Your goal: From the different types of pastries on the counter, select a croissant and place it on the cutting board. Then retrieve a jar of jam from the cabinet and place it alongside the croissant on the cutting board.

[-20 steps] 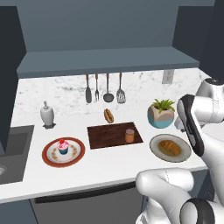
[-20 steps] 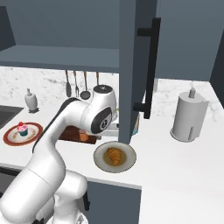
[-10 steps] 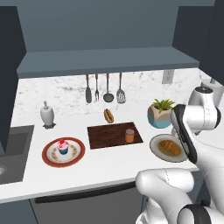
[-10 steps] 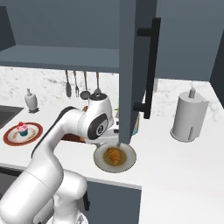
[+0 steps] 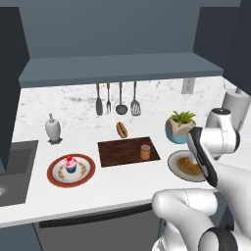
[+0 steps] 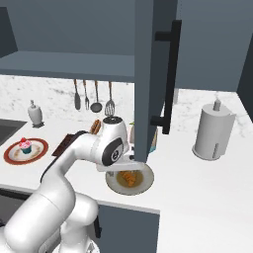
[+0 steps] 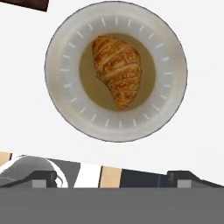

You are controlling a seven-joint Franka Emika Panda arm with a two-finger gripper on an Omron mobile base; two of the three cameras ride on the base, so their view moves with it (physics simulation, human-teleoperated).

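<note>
The golden croissant lies in the middle of a pale round plate on the white counter. My gripper hangs straight above it, open and holding nothing, well clear of the pastry. In the base views the croissant sits right of the dark cutting board, partly hidden by my arm. A small orange jar of jam stands on the board's right end. The reddish-brown bun lies behind the board. The pink cupcake sits on a red-rimmed plate to the left. The cabinet shelf runs above.
A potted plant stands just behind the croissant plate. An open cabinet door hangs close above my hand. A paper towel roll is at the right, a white dispenser and the sink at the left. Utensils hang on the backsplash.
My arm has swung down and inward from the right, bringing the hand low over the croissant plate. The jaws stayed open. Nothing on the counter moved.
</note>
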